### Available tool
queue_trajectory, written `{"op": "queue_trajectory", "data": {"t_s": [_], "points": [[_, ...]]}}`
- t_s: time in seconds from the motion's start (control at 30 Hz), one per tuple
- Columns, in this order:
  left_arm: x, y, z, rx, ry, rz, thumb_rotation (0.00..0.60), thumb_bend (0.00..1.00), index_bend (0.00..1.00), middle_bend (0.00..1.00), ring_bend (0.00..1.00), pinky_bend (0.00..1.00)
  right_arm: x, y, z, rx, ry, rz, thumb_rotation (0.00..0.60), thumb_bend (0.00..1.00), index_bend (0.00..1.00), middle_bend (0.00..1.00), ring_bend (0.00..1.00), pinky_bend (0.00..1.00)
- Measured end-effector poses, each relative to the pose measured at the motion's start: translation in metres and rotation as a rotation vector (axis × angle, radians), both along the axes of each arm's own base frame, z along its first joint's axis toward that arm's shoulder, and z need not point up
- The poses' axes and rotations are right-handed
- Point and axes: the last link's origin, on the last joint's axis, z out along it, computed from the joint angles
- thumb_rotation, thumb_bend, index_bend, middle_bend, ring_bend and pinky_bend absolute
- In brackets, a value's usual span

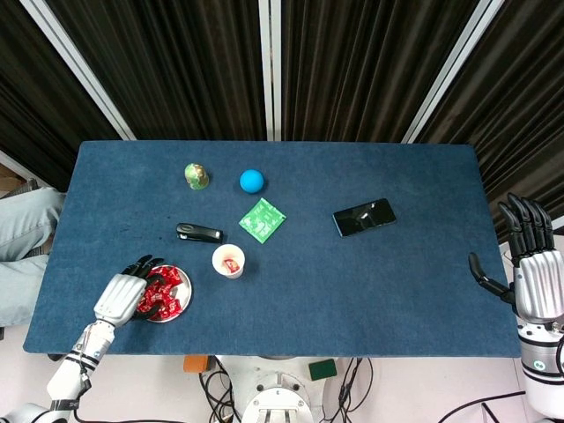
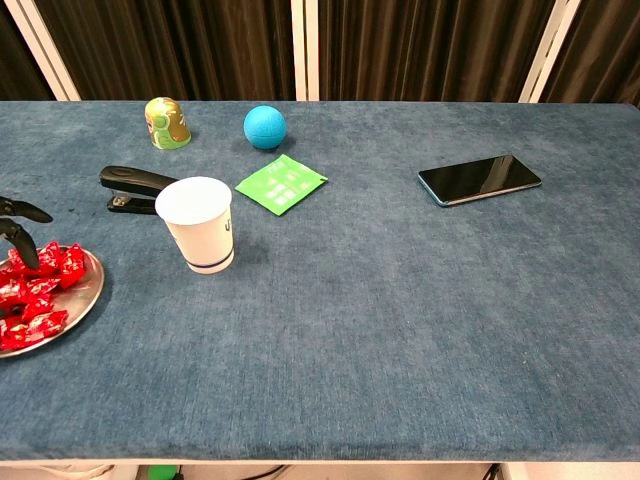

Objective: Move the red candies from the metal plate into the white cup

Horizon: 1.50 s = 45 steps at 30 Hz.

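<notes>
The metal plate (image 1: pixel 187 285) sits near the table's front left, heaped with red candies (image 1: pixel 164 293). My left hand (image 1: pixel 122 294) lies at the plate's left side, its dark fingers (image 1: pixel 143 264) spread over the pile's near-left part. In the chest view the fingertips (image 2: pixel 22 240) hang apart just above the candies (image 2: pixel 40 285) on the plate (image 2: pixel 94 291), and I see nothing pinched in them. The white cup (image 1: pixel 228 261) stands upright right of the plate with one red candy (image 1: pixel 231 264) inside; its rim also shows in the chest view (image 2: pixel 196 222). My right hand (image 1: pixel 530 264) is open beyond the table's right edge.
Behind the cup lie a black stapler (image 1: pixel 198 233) and a green packet (image 1: pixel 262 219). Farther back are a blue ball (image 1: pixel 252 181) and a small green-yellow figure (image 1: pixel 196 175). A black phone (image 1: pixel 363 217) lies right of centre.
</notes>
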Motion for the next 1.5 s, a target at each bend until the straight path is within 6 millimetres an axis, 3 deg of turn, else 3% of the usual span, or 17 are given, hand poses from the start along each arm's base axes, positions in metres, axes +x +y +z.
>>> {"op": "queue_trajectory", "data": {"t_s": [1.2, 1.5], "points": [[-0.004, 0.005, -0.005, -0.008, -0.003, 0.012, 0.6, 0.35, 0.53, 0.17, 0.05, 0.24, -0.006, -0.001, -0.005, 0.006, 0.0, -0.016, 0.6, 0.36, 0.0, 0.0, 0.0, 0.0], [0.006, 0.012, 0.014, 0.035, -0.034, -0.013, 0.6, 0.35, 0.53, 0.17, 0.05, 0.24, -0.007, 0.001, -0.003, 0.0, -0.006, -0.012, 0.6, 0.36, 0.0, 0.0, 0.0, 0.0]]}}
